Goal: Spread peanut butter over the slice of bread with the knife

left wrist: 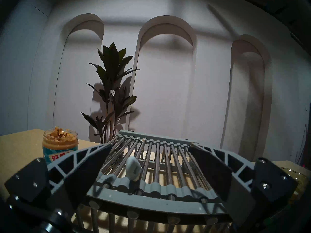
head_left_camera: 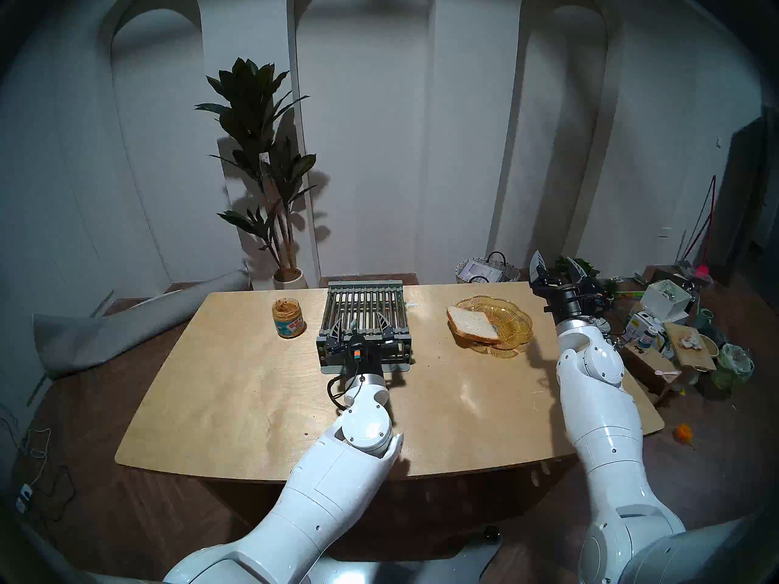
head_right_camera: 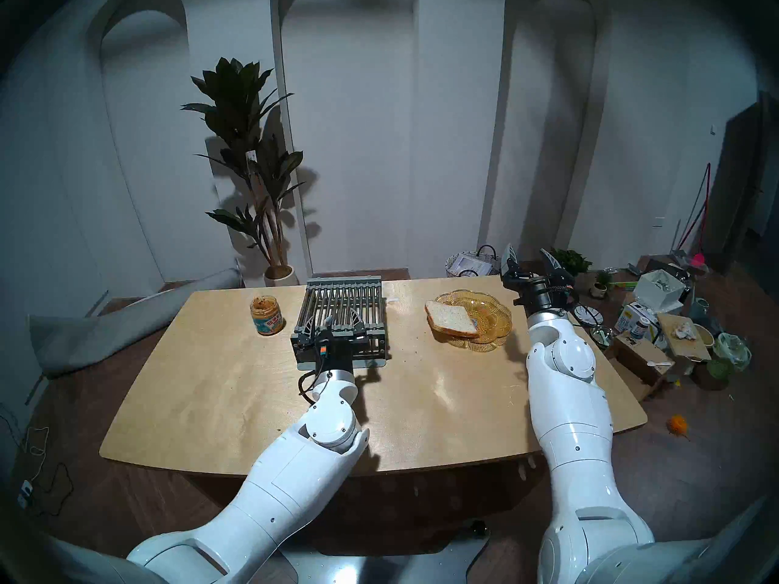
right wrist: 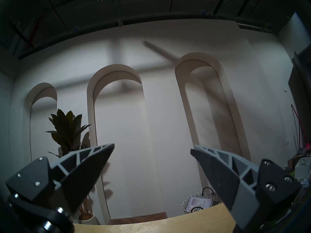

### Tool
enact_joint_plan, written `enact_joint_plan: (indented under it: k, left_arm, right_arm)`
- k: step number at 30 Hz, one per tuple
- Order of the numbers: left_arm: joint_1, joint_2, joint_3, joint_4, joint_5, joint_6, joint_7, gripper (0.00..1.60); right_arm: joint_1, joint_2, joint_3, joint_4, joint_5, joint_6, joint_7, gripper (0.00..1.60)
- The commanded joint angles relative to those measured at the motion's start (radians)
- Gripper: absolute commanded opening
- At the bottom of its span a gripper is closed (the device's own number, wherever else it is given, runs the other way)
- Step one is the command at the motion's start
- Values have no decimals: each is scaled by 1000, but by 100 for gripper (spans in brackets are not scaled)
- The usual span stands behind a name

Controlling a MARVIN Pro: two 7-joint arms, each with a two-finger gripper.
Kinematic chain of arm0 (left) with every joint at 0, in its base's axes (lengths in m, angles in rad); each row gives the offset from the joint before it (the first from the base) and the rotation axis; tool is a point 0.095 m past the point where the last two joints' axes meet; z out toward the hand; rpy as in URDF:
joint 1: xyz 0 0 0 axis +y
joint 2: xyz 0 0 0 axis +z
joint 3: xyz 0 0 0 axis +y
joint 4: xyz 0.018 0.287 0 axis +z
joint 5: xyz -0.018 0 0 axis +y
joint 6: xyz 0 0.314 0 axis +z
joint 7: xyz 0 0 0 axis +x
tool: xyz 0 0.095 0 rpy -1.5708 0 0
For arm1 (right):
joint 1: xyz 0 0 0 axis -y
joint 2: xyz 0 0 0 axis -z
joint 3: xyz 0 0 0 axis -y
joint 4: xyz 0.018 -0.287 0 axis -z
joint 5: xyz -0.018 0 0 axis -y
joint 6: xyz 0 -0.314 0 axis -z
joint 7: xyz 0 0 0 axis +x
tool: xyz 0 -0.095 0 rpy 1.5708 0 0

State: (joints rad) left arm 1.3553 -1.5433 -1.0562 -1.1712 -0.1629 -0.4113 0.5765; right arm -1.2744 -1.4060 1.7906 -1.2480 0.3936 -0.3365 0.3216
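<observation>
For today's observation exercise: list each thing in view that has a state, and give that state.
Jar: upright, lid off, peanut butter inside.
Bread: on plate, unspread.
Knife: lying in rack, handle end toward left gripper.
Left gripper: open, empty.
Right gripper: open, empty, raised.

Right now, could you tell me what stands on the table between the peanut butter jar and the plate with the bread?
The grey barred rack stands between the peanut butter jar and the amber plate; the open left gripper hovers at its near edge. The head views show this.
</observation>
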Motion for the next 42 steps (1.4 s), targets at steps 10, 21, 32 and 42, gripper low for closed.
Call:
enact_joint_plan:
  k: [10,21,32,42]
  left_arm:
    - [-103,-18,-1,71,-30,-60,-72,160]
    - [-132,-25,-11,107,-44,-76,-89,160]
    - [-114,-34,-5,100,-46,-48,-99,160]
    - [-105,-46,-1,106,-36,-15,-83,160]
  right_arm:
    - [-3,-4,2,-55,-29,-17,-34,160]
    - [-12,-4,10,-74,-44,-16,-51,160]
    - [-20,-7,18,-94,-44,-11,-56,160]
    - [-31,-5,29,-111,-31,-9,-46,160]
